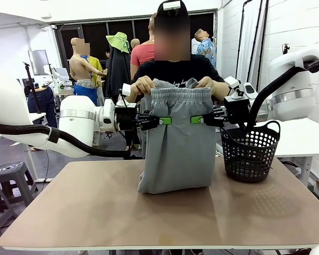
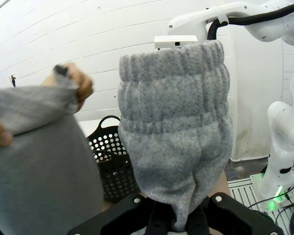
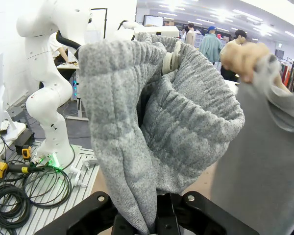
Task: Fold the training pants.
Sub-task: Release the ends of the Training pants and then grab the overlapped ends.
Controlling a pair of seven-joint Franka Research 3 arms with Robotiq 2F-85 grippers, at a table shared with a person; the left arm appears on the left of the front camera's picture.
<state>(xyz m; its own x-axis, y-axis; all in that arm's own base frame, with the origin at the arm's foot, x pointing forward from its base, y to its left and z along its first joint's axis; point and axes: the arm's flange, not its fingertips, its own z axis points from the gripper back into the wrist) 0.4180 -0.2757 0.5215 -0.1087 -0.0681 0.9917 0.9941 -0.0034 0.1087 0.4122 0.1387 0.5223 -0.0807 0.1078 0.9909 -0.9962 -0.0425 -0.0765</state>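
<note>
Both clamped on the training pants (image 1: pixel 178 149) beside the basket (image 1: pixel 251 154), the left gripper (image 1: pixel 165 120) and right gripper (image 1: pixel 198 119) could lose the cloth if the person's hands (image 1: pixel 142 86) tug unevenly.

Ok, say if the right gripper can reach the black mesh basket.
Probably not: the black mesh basket stands unobstructed close by, but the right gripper is shut on the soft grey sweatpants.

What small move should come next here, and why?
Probably lower both together, laying the training pants flat: left tool and right tool are shut on their sides below the waistband, the person's hands hold the top, and the lower end rests on the table.
</note>
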